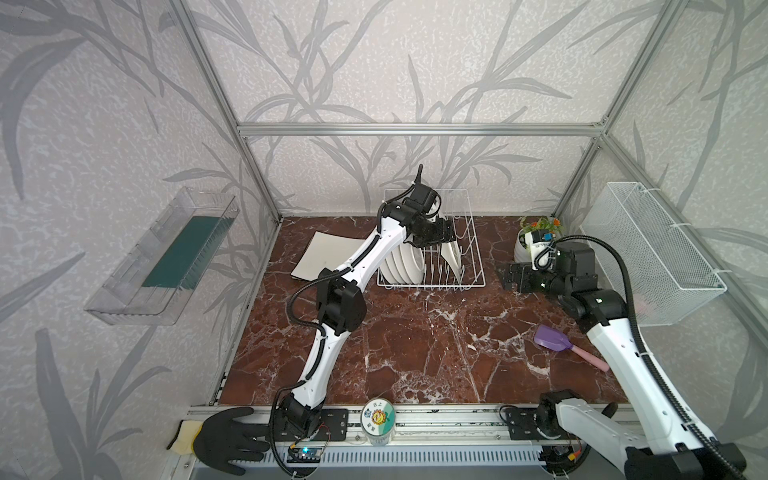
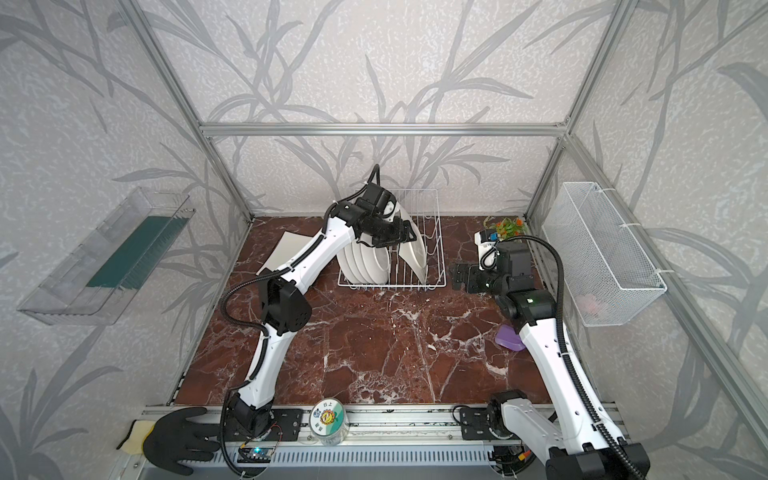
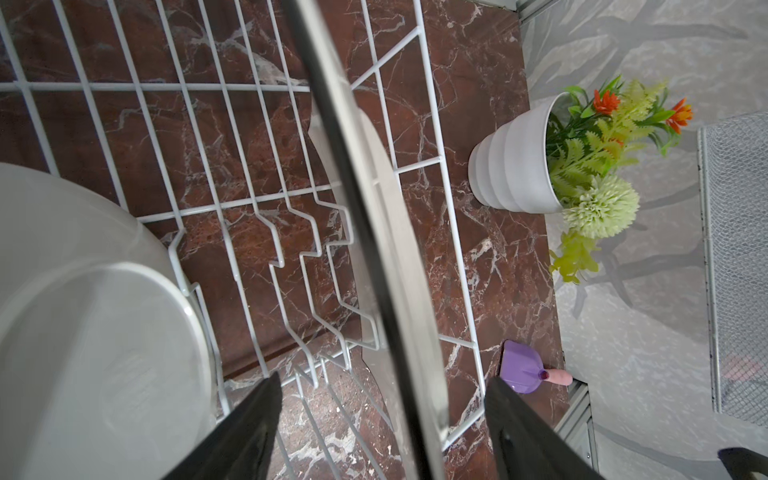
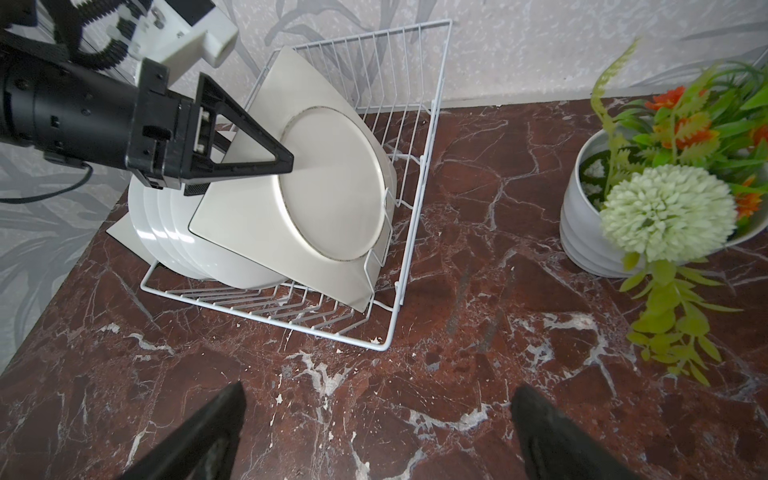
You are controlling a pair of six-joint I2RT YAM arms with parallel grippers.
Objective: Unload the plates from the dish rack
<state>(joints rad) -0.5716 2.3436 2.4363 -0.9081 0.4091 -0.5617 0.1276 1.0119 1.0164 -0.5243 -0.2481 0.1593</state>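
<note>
Top views: dish rack (image 1: 432, 285) sits at the back of the bench (image 1: 415, 353). It holds a row of round white plates (image 1: 399, 266) on edge at its left end and one big square plate (image 1: 451, 255) leaning further right. My left gripper (image 1: 446, 235) is at the square plate's upper edge. My right gripper (image 1: 509, 278) hangs just right of the rack, high over the bench.

Left wrist: square plate (image 3: 390, 249) seen edge-on, running between my fingers (image 3: 249, 432) with a gap on both sides. Jaws spread, not clamping yet. Nearest round plate (image 3: 95, 332) stands apart from it, empty tines (image 3: 291, 249) between.

Right wrist: right gripper (image 4: 379, 386) spread wide, nothing in it, facing the rack. Square plate's lower corner sits down among the wires at the rack's near side.

Handling, my guess: glazed ceramic, rigid, fairly heavy, slick, chips easily. Take the flat rim near the top edge, pads well past the lip, and squeeze firmly. Lift along its lean so the base clears the tines without knocking the round plates.
</note>
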